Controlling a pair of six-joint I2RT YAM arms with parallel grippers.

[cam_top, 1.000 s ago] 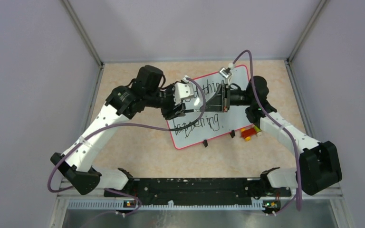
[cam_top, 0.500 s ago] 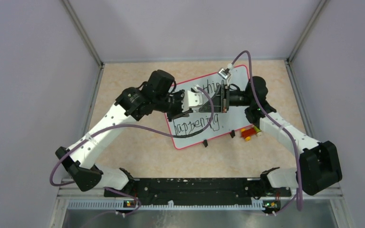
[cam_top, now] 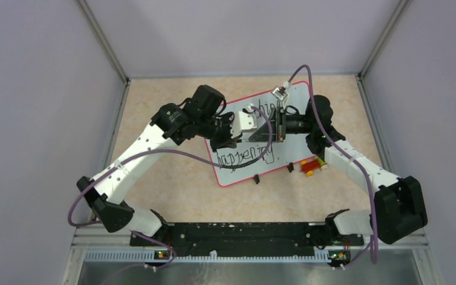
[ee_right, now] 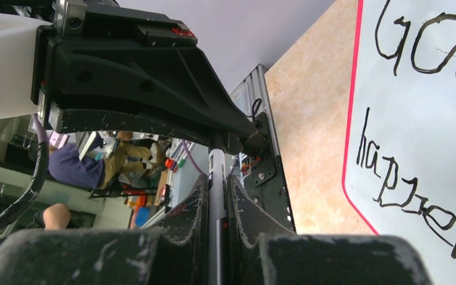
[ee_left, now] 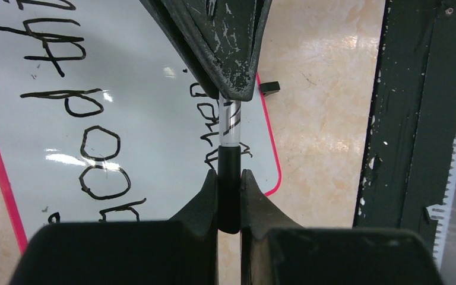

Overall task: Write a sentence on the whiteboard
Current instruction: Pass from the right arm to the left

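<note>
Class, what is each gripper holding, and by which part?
Both hold one marker: the left gripper pinches its black end, the right gripper its barrel.

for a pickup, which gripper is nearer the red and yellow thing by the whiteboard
Right. The right gripper is over the whiteboard, left of the red and yellow thing; left gripper is farther left.

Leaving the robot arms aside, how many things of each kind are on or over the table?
whiteboard: 1
marker: 1
small red and yellow thing: 1
Total: 3
</note>
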